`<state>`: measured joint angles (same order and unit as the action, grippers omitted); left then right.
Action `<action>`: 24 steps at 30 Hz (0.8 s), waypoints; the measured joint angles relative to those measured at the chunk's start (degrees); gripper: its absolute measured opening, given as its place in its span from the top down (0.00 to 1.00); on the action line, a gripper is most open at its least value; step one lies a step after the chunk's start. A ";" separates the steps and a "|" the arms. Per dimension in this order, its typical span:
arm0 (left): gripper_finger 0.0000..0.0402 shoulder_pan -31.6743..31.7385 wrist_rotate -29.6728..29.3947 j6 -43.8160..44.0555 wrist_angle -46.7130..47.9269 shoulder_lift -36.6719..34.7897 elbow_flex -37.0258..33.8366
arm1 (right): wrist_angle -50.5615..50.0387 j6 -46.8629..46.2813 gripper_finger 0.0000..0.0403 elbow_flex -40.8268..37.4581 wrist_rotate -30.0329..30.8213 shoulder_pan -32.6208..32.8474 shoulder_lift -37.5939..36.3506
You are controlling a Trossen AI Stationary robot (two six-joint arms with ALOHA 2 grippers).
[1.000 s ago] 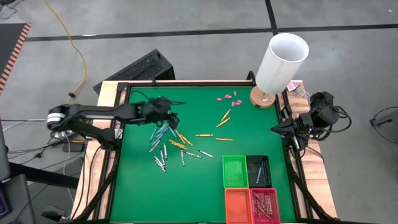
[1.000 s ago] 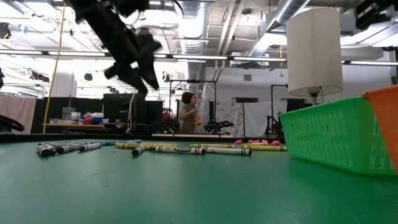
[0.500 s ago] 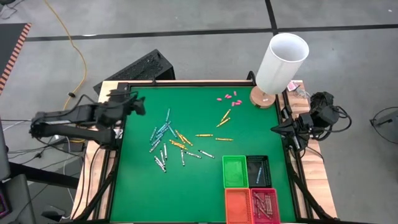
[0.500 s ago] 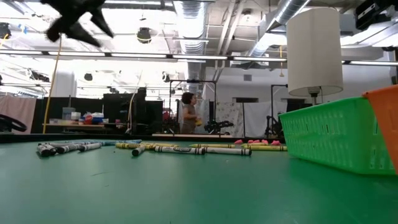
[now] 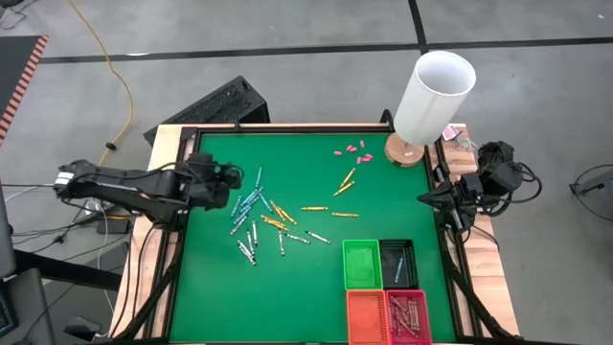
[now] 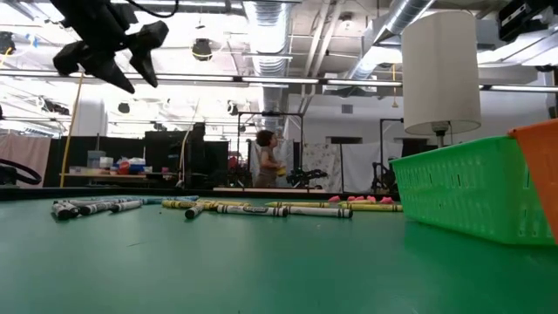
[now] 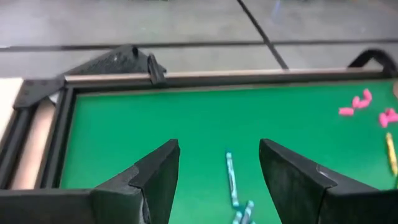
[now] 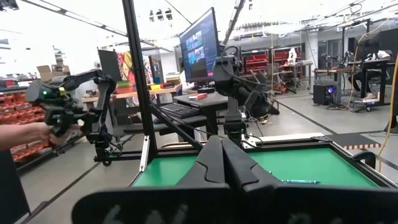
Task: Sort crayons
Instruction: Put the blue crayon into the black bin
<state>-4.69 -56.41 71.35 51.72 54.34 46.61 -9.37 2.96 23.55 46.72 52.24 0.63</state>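
Green felt carries the crayons (image 5: 257,213), scattered mid-table beside the left gripper (image 5: 233,176), held high with fingers partly open and empty. Best to descend straight over one blue crayon (image 7: 231,176) lying apart, fingers straddling it. Right gripper (image 5: 427,199) parked at the table's edge, pinched shut. Beyond: sorting baskets (image 5: 384,287), white lamp (image 5: 430,99), workshop clutter.

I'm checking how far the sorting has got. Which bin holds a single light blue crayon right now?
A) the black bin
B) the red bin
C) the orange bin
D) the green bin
A: in the high view one light blue crayon lies in the black bin, while the green bin beside it looks empty.
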 joint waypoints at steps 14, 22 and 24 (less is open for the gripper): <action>0.48 -14.60 -6.34 18.29 -7.51 -11.58 -14.87 | -0.47 0.17 1.00 0.00 0.07 -0.01 0.01; 0.48 -9.27 3.45 0.66 -24.41 -13.76 -21.57 | -0.44 1.57 1.00 0.00 0.32 -0.01 0.01; 0.48 -5.75 7.59 -2.75 -27.22 -11.87 -21.27 | -0.44 1.60 1.00 0.00 0.31 -0.01 -0.01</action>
<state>-10.43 -48.82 68.60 24.49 42.47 25.34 -9.81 4.56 23.55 47.03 52.23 0.62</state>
